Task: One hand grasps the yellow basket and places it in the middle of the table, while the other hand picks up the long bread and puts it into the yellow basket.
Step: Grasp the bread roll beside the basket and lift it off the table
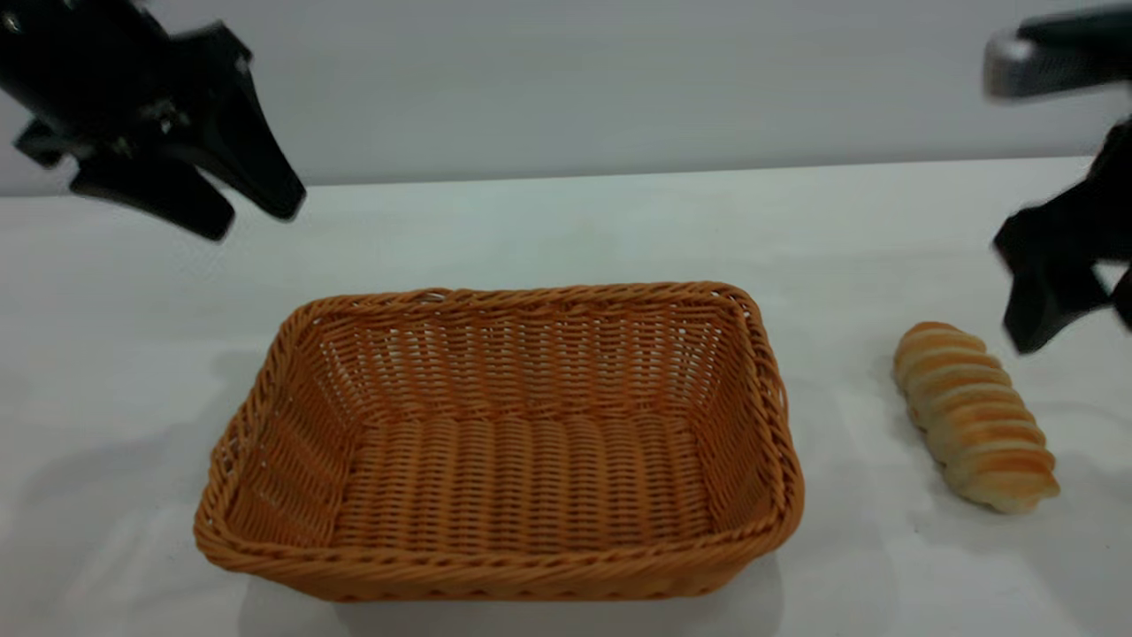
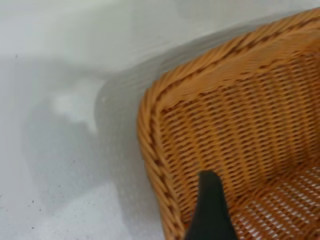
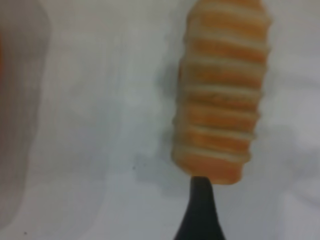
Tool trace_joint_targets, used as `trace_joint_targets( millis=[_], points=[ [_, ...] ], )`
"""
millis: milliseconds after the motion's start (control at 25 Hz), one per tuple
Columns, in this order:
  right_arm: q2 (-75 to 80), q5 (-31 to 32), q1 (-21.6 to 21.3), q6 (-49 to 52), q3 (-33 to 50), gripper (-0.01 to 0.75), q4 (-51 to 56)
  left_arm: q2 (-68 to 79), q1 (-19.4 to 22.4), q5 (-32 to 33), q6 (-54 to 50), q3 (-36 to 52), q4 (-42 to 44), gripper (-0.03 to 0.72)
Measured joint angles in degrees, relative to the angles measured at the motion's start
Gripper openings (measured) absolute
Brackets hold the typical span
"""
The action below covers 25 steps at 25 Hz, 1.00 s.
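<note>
The yellow basket (image 1: 504,566) stands empty in the middle of the table (image 1: 566,230). My left gripper (image 1: 252,212) hangs open and empty in the air, behind and above the basket's left corner. In the left wrist view one black finger (image 2: 210,212) shows over that corner of the basket (image 2: 240,125). The long bread (image 1: 973,416) lies on the table to the right of the basket, striped top up. My right gripper (image 1: 1079,323) is open and empty, just above and behind the bread's far end. In the right wrist view one finger (image 3: 200,210) points at the end of the bread (image 3: 220,95).
A silver-tipped bar (image 1: 1017,66) on the right arm sticks out at the top right. Bare white table lies between the basket and the bread, and to the left of the basket.
</note>
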Motion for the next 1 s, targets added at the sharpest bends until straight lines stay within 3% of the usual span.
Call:
trace_joint_targets(
  millis=[400,1000],
  points=[
    [11.90,1.75,0.00,-1.38,-8.31,0.627,2.19,-11.73,0.00,1.39,0.14,0.05,-0.21,0.595],
    [21.83,5.29,0.00,-2.99,-17.94,0.607,2.25,-26.94,0.00,5.34,1.52,0.12,-7.76,0.594]
  ],
)
